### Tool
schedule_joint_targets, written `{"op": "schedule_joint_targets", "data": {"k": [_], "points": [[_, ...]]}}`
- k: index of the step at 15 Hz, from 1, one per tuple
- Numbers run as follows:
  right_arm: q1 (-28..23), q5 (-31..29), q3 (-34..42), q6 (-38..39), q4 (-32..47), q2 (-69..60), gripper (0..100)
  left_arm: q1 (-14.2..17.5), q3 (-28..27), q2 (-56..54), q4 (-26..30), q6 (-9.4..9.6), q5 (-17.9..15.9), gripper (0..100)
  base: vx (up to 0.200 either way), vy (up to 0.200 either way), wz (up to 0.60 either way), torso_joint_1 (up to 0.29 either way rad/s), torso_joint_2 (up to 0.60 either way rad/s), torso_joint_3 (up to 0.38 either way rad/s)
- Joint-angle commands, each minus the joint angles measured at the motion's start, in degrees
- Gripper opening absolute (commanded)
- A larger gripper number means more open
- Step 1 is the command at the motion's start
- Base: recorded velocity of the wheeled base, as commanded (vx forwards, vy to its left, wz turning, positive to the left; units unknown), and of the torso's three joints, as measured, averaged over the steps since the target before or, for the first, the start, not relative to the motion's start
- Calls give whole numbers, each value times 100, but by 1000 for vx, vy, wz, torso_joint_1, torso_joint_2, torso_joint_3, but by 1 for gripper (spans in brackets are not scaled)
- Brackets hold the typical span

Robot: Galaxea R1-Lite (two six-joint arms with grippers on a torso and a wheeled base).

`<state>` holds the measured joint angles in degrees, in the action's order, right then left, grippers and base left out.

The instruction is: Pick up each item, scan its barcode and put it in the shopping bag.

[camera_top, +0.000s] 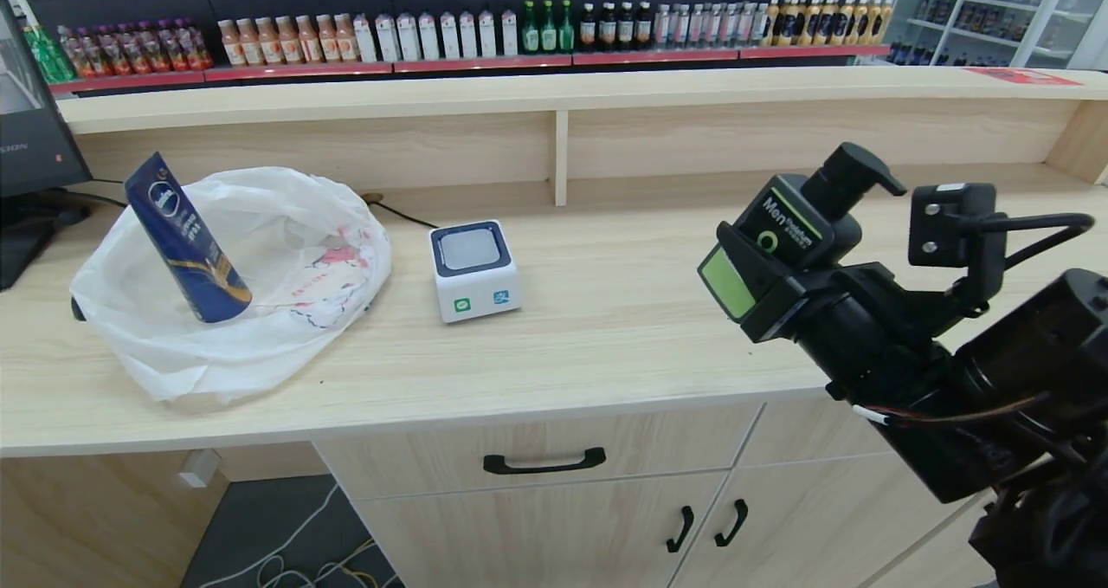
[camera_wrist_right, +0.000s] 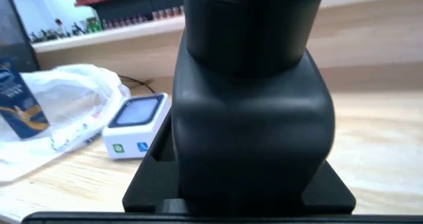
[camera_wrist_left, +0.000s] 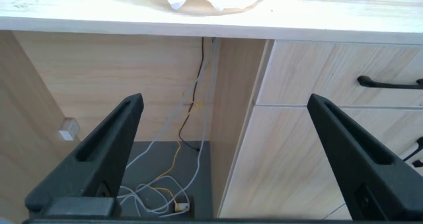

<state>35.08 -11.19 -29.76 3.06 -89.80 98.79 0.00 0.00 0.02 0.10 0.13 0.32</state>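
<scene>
My right gripper is shut on a black pump bottle with a green label, held tilted above the right part of the counter, right of the scanner. The bottle's dark body looms close in the right wrist view. The white cube scanner sits mid-counter, also seen as scanner. A white plastic shopping bag lies open at the left with a blue tube standing tilted inside it. My left gripper is open below the counter edge, facing the cabinet front, nothing between its fingers.
A monitor stands at the counter's far left. A raised wooden shelf runs along the back, with drink shelves behind. Drawer and door handles sit below the counter. Cables hang in the open bay under the counter.
</scene>
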Motion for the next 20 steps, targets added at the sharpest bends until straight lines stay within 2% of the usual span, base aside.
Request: {"op": "schedule_joint_targets", "data": {"k": [1,7,19,20], "points": [[7,-6,5,2,-20,61,0,9,0,-2,-10,-13,3,100,0,0,0,0,0,0],[7,-6,-48,10,-20,131,0,9,0,-2,-10,-75,3,100,0,200,0,8,3,2],[60,3,-144,10,-20,237,0,9,0,-2,-10,-75,3,100,0,200,0,2,0,0],[60,3,-127,10,-20,193,0,9,0,-2,-10,-66,3,100,0,0,0,0,0,0]]}}
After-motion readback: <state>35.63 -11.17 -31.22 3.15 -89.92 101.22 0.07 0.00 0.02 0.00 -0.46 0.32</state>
